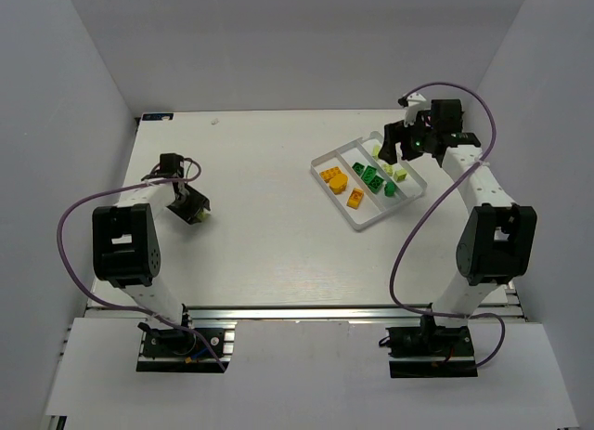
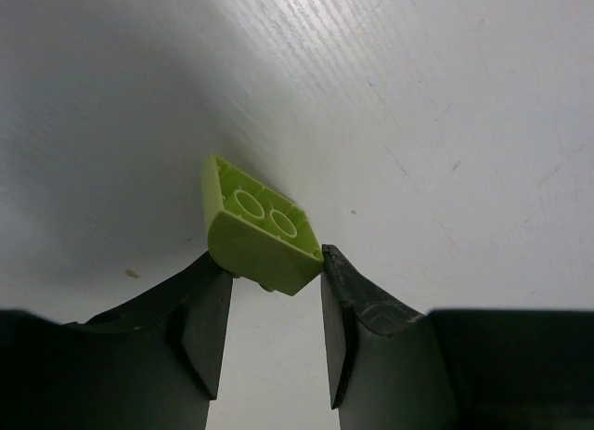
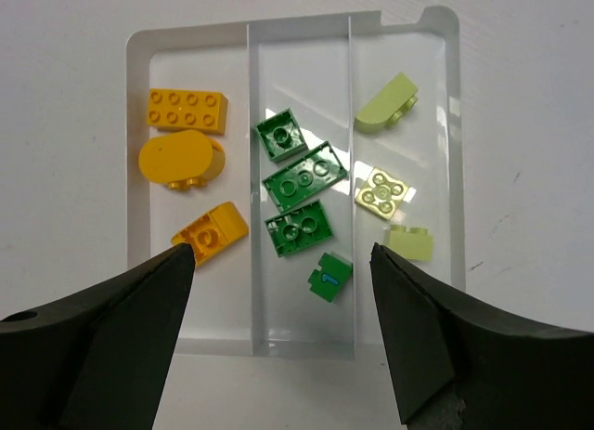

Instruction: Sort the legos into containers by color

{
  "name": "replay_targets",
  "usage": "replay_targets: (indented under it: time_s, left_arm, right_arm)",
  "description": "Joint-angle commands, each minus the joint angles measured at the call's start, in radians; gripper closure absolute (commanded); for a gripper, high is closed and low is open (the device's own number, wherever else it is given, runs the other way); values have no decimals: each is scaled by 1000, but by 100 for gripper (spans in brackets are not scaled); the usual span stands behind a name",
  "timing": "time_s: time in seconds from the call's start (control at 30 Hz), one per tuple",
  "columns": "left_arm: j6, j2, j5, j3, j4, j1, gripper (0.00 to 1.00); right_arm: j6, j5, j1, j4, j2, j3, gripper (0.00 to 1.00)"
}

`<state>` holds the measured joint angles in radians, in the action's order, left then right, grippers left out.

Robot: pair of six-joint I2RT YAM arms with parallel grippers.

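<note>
A pale yellow-green lego (image 2: 263, 233) with two studs lies tilted on the white table, pinched between the tips of my left gripper (image 2: 271, 263), which is shut on it. From above, the left gripper (image 1: 190, 207) sits at the table's left and that brick shows at its tips. My right gripper (image 3: 281, 258) hangs open and empty over the white tray (image 3: 306, 346) of containers. Three orange legos (image 3: 186, 110) lie in its left compartment. Several dark green legos (image 3: 304, 176) fill the middle one. Three pale yellow-green legos (image 3: 382, 190) are in the right one.
The tray (image 1: 376, 212) lies at an angle on the right half of the table, under the right gripper (image 1: 394, 151). White walls close the table in on three sides. Purple cables loop beside both arms.
</note>
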<state>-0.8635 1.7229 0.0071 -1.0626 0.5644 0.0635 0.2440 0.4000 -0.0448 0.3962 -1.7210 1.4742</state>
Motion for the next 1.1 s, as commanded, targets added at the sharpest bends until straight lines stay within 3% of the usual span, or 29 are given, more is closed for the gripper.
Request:
replay_targets:
  time_s: [0.0, 0.1, 0.23, 0.27, 0.33, 0.37, 0.47, 0.6, 0.7, 0.93, 1.07]
  left_arm:
    - [46, -42, 40, -43, -14, -14, 89]
    - [96, -77, 121, -68, -41, -25, 97]
    - [146, -105, 359, -74, -188, -56, 97]
    - [159, -88, 490, -89, -214, -83, 96]
    - [162, -51, 623, -117, -286, -126, 96]
    - [164, -8, 711, -163, -296, -154, 96]
    - [159, 58, 781, -258, -345, -289, 97]
    - [89, 275, 890, -530, -455, -442, 97]
    - [-8, 476, 948, -766, -557, -542, 97]
    - [-475, 921, 967, -1257, -1048, -668, 95]
    - [-568, 991, 823, -1294, -1178, -692, 87]
  right_arm:
    - [-3, 46, 8, -39, 54, -37, 18]
    - [-5, 60, 10, -53, 81, -61, 18]
    - [-15, 79, 11, -65, 100, -74, 18]
    - [-18, 79, 13, -69, 101, -75, 18]
    - [-38, 74, 14, -86, 106, -77, 18]
    - [-46, 74, 13, -94, 109, -78, 18]
    - [-80, 60, 20, -126, 118, -81, 18]
    - [-139, -9, 31, -168, 155, -95, 21]
    - [-181, -50, 82, -209, 199, -113, 24]
    - [-221, -32, 126, -224, 256, -144, 25]
    - [-222, -24, 148, -247, 294, -202, 25]
